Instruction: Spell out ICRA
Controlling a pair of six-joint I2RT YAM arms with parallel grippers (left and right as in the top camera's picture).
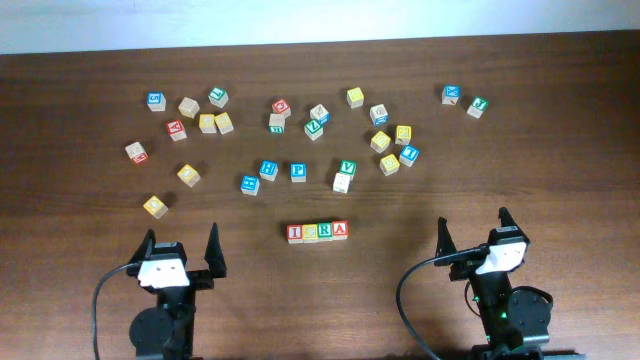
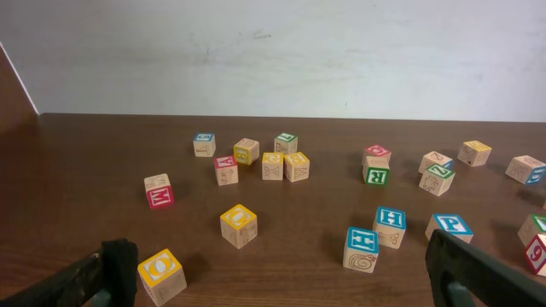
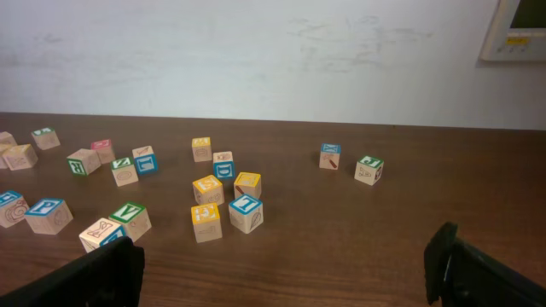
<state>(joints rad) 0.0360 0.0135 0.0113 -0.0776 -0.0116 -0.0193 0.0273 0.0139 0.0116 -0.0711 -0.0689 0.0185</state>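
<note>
ICRA row [image 1: 318,232]: four cubes touching side to side on the table [image 1: 60,250], at 6 o'clock from its middle. They read I, C, R, A, and the A end sits slightly farther back.
Left gripper [image 1: 181,238]: at 9 o'clock of the row and well apart from it, jaws spread wide with nothing between them.
Right gripper [image 1: 473,222]: at 3 o'clock of the row and well apart, jaws likewise wide and empty.
Cut off: each wrist view shows only dark finger ends at its bottom corners. In the left wrist view a red-marked cube [image 2: 537,254] is sliced by the right edge, its letter unreadable. A pale wall unit [image 3: 516,30] runs out of the right wrist view at 2 o'clock.
Hard to read: most letters on the loose cubes [image 1: 298,171], spread from 10 to 2 o'clock of the row, are too small overhead.
Materials: the cubes are pale bare wood, square-edged, with faces bordered red, yellow, green or blue. The table is dark brown wood grain with a faint sheen. The wall [image 2: 273,51] is off-white and scuffed. The fingers are matte black, and black cables [image 1: 97,300] loop beside each arm.
</note>
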